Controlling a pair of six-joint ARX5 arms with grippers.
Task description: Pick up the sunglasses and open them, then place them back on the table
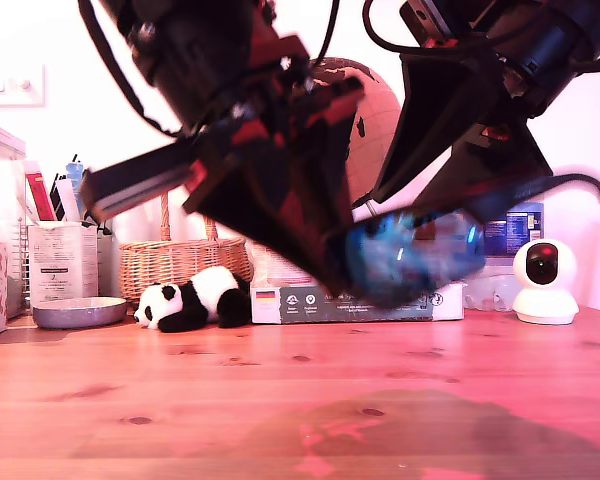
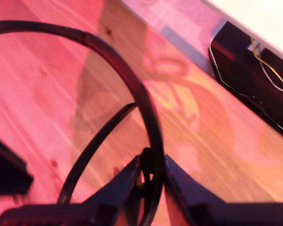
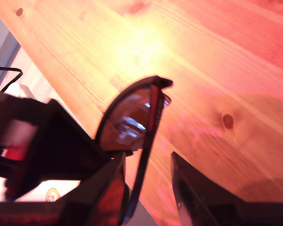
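From the exterior view's left: a metal bowl (image 1: 78, 312), a wicker basket (image 1: 180, 262) and a toy panda (image 1: 194, 298) stand at the back of the table (image 1: 300, 400), apart from the work. A flat carton (image 1: 352, 303) lies behind the centre, and a small white camera (image 1: 545, 281) stands at the exterior view's right.

The sunglasses (image 1: 412, 255) are held in the air above the table, between the two arms, with the blue lenses facing the exterior camera and blurred by motion.

The first gripper (image 2: 153, 172) is clenched on the frame: its fingers (image 2: 122, 183) press a thin black arm of the sunglasses (image 2: 148, 122) from both sides. A second thin arm crosses below it, so the pair appears partly unfolded.

The second gripper (image 3: 148, 174) brackets the lens end of the sunglasses (image 3: 132, 120). One finger touches the frame, while the other finger (image 3: 188, 181) stands apart; it is best judged released or only loosely set.

Procedure, as judged: keep the first gripper's clamp firm. Swing the free arm outward about its hinge, slowly. Avoid pressing on the lens. Lower the pair only once both arms stand fully spread.
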